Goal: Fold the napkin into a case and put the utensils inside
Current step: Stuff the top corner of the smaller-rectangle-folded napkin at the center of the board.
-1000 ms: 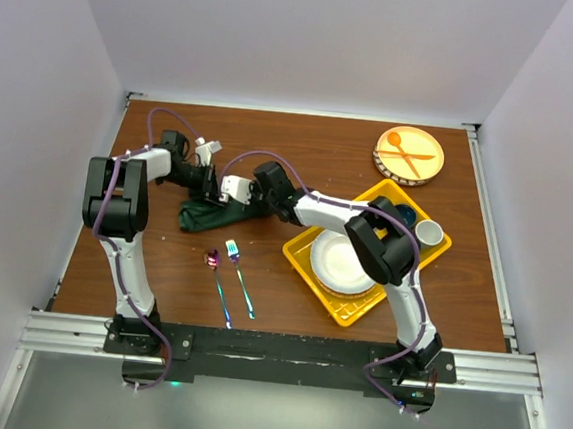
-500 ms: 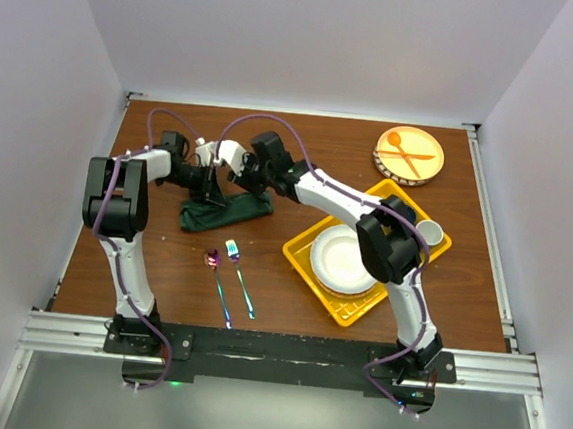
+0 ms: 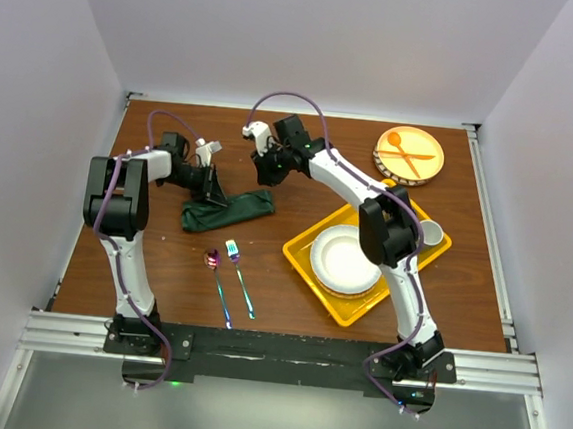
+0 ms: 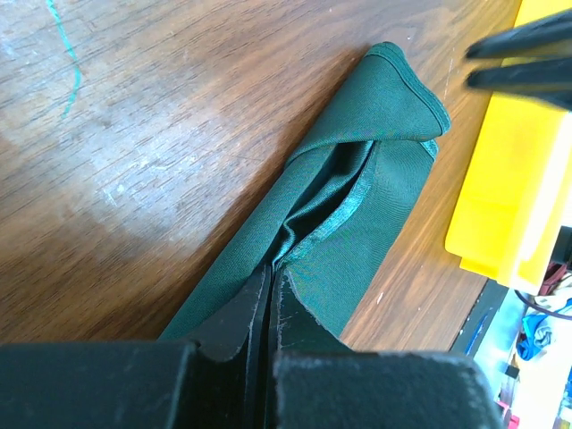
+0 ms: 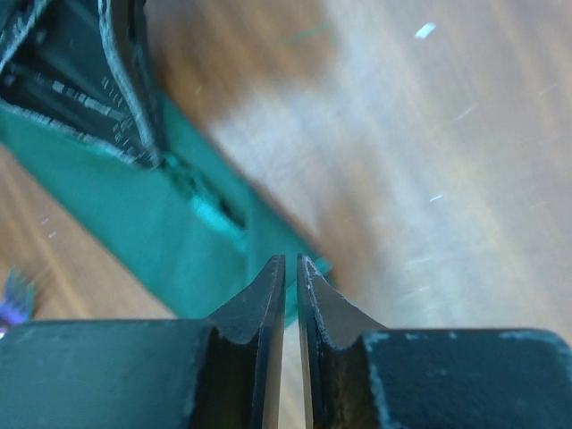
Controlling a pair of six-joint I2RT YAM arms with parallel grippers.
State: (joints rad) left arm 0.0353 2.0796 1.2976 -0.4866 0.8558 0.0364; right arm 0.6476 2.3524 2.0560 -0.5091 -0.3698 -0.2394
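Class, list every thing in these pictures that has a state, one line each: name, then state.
Napkin: folded into a narrow strip, flat on the table.
Left gripper: jaws shut on the napkin's middle.
Right gripper: jaws almost together, empty, above the table.
Metal spoon and fork: side by side on the table, not in the napkin.
White plate: lying in the yellow tray, empty.

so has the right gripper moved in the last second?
Yes. In the top view the right gripper has come off the napkin and pulled back toward the far edge of the table.
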